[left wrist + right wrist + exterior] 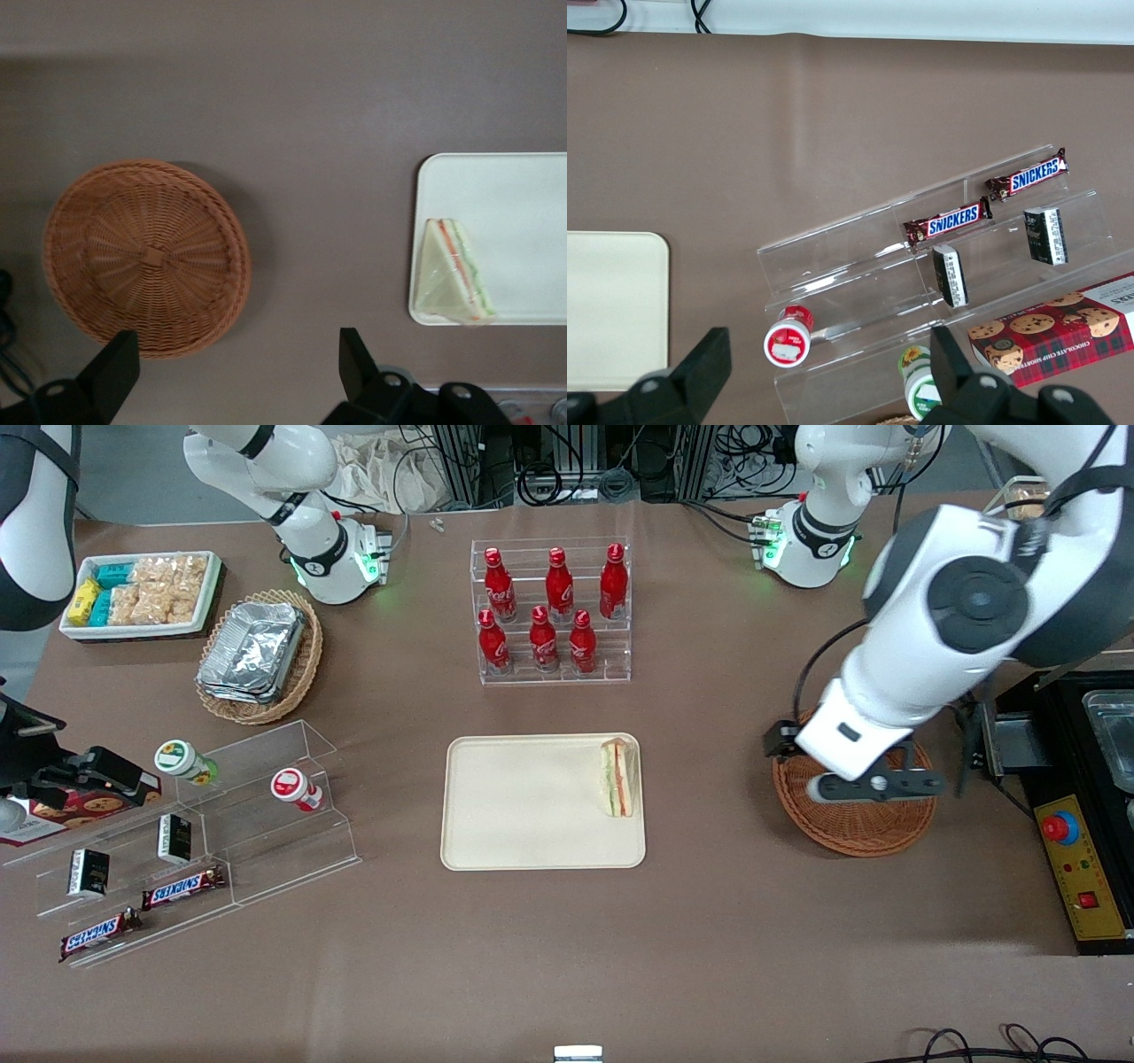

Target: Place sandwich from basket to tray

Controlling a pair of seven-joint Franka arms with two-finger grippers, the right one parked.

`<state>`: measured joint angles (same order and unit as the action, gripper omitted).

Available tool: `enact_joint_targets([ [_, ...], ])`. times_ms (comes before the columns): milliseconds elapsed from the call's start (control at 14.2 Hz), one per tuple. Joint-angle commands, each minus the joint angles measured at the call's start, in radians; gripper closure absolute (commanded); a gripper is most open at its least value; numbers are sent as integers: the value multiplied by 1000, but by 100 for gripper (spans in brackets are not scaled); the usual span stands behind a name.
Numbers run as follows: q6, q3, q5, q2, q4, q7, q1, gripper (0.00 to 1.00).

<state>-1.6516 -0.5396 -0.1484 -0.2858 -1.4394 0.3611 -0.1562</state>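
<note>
Well apart from claw (235,372), toward parked arm's end: sandwich (618,777) on tray (523,806). Claw over basket (864,824), fingers spread, holding nothing. Brown counter (709,939).

A clear stepped rack (939,266) held two Snickers bars (946,221), two small dark boxes (950,275) and a red-lidded jar (787,338); the tray (611,310) lay nearby.

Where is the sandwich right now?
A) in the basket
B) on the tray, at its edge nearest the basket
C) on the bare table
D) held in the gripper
B: the sandwich lies on the tray by the edge nearest the basket, which is empty, and the open gripper above the basket holds nothing.
</note>
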Motion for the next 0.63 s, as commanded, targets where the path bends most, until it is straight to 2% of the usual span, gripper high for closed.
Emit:
enact_joint_targets([
  [0,33,204,52,82,-35,-195,87,0],
  [140,44,347,53,105,-39,-322,165,0],
  [351,53,400,53,120,-52,-488,133,0],
  [561,52,452,53,149,-90,-573,124,0],
])
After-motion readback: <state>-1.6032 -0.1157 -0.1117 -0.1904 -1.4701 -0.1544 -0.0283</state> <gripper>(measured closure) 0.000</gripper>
